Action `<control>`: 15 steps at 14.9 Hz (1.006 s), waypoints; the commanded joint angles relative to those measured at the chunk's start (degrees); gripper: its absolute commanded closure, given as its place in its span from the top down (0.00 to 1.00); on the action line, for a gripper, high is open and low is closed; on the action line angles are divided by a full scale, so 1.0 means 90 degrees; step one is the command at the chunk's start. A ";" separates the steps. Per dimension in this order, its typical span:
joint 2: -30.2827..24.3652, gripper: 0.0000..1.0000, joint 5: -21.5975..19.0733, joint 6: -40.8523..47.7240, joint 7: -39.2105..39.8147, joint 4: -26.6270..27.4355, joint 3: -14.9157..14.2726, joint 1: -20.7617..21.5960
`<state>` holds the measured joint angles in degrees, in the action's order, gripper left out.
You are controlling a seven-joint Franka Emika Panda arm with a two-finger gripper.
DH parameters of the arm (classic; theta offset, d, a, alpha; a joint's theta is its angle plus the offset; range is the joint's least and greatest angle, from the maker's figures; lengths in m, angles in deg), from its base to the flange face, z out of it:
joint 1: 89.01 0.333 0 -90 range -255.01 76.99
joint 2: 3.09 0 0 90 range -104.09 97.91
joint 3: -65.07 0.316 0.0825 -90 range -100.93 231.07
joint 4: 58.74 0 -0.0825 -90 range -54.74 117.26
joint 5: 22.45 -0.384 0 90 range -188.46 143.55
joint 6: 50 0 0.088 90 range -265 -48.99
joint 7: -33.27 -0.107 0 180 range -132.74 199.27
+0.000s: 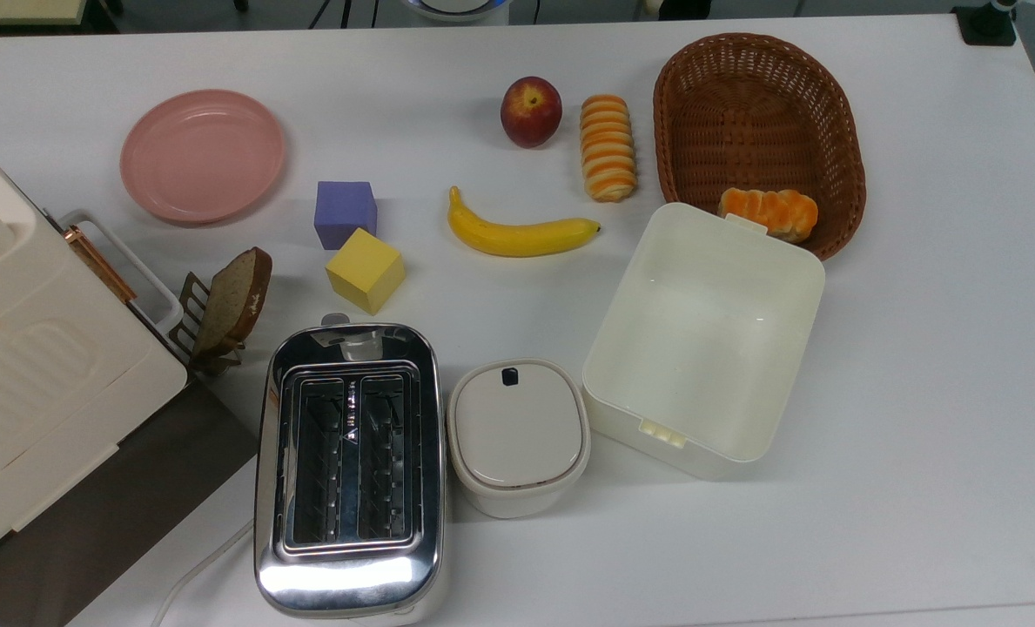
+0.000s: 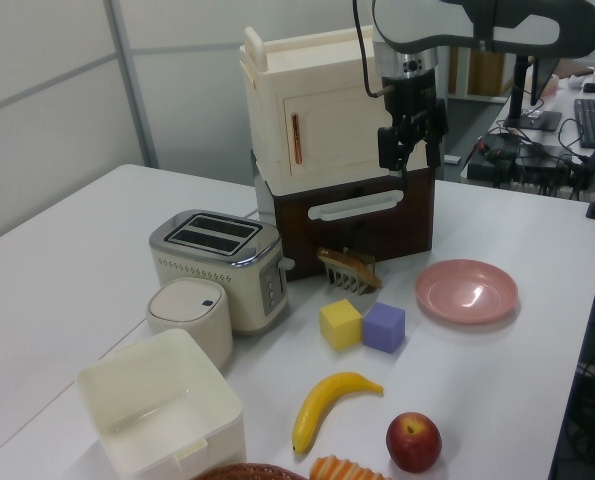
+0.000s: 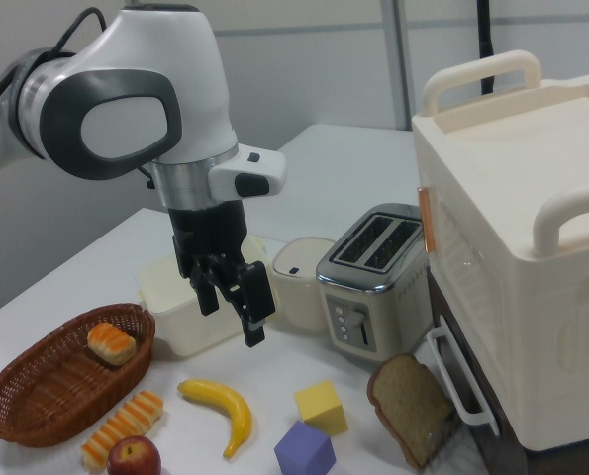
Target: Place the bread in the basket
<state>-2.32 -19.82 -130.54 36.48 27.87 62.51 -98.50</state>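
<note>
The bread point(image 1: 608, 148), a long roll striped orange and cream, lies on the white table between a red apple point(image 1: 531, 111) and the basket point(image 1: 756, 96). It also shows as the bread point(image 3: 124, 427) in the right view and, at the bottom edge of the left view, as the bread point(image 2: 347, 470). The dark brown wicker basket point(image 3: 37, 396) holds a plump orange bun point(image 1: 768, 213) at its near end. My gripper point(image 3: 233, 325) hangs open and empty high above the table, well away from the bread. In the left view the gripper point(image 2: 409, 160) sits in front of the cream cabinet. The top view does not show it.
A cream plastic box point(image 1: 704, 331) touches the basket's near rim. A banana point(image 1: 521, 233), purple cube point(image 1: 345, 212), yellow cube point(image 1: 366, 270), pink plate point(image 1: 202, 155), toaster point(image 1: 350, 466), lidded white pot point(image 1: 518, 435) and bread slice in a rack point(image 1: 231, 305) surround it. A cabinet point(image 1: 38, 366) stands at the top view's left.
</note>
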 commanded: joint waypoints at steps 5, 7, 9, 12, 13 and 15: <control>-0.0095 1.00 -0.0009 0.0092 0.0131 0.0064 -0.1131 0.1092; -0.0095 1.00 -0.0028 0.0082 0.0131 0.0064 -0.1161 0.1093; -0.0095 1.00 -0.0028 0.0073 0.0131 0.0064 -0.1161 0.1093; -0.0086 1.00 -0.0048 0.0073 0.0131 0.0054 -0.1190 0.1083; -0.0086 1.00 -0.0038 0.0063 0.0131 0.0054 -0.1171 0.1093; -0.0086 1.00 0.0001 0.0073 0.0131 0.0103 -0.1132 0.1141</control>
<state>-2.31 -19.85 -130.54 36.60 27.87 53.18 -90.06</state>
